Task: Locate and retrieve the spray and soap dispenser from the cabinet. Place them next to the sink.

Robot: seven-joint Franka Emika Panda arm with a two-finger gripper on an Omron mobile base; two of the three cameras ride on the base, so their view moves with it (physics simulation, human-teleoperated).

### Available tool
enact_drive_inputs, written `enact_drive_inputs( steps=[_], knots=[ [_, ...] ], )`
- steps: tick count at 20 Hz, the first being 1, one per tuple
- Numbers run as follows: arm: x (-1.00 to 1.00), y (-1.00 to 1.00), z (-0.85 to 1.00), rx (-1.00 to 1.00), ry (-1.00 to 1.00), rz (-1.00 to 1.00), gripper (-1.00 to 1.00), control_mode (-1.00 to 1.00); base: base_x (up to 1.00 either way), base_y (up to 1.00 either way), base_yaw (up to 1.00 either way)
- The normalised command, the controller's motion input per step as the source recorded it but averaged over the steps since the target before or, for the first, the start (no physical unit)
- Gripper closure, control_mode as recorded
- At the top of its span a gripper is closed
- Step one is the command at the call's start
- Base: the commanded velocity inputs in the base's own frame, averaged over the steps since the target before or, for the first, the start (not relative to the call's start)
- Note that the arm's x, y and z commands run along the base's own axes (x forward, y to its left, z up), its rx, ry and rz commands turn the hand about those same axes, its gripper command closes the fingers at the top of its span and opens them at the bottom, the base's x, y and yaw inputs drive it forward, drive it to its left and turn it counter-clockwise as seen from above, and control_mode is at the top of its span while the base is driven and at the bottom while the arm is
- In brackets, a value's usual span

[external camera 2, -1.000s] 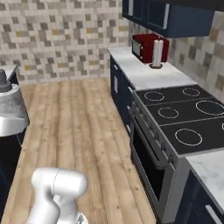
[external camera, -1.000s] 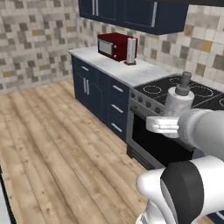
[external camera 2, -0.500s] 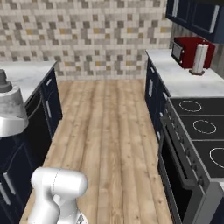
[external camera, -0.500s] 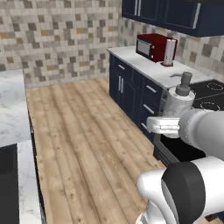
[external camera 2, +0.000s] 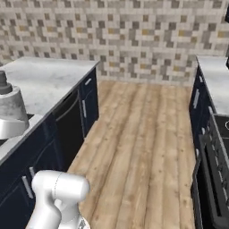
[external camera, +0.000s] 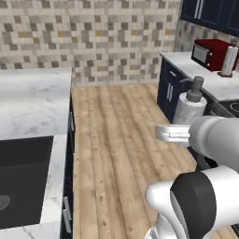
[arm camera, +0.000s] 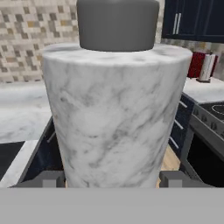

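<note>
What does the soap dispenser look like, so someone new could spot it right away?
Start at the robot's white arm in the middle of the kitchen. At its end, the gripper holds the soap dispenser upright: a grey marbled cylinder with a dark pump head, unlike the red microwave and paper towel roll on the far counter.

Soap dispenser (external camera: pixel 191 105): a grey marbled cylinder topped by a dark pump head, stood upright in the air above the wooden floor, clasped low on its body between the claw's (arm camera: pixel 112 178) two fingers, well apart from the sink. Sink (external camera: pixel 18 179): a black rectangular basin, sunk into the white marble tabletop (external camera: pixel 32 100) at the near left.
</note>
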Motion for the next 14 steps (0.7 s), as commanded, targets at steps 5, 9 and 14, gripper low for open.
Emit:
enact_drive_inputs(
  steps=[5, 9, 14],
  knots=[
    [0.0, 0.0, 0.0, 0.0, 0.0, 0.0, 1.0, 1.0, 0.0, 0.0, 0.5],
    [0.0, 0.0, 0.0, 0.0, 0.0, 0.0, 1.0, 1.0, 0.0, 0.02, 0.5],
    [0.0, 0.0, 0.0, 0.0, 0.0, 0.0, 1.0, 1.0, 0.01, 0.08, 0.5]
  ],
)
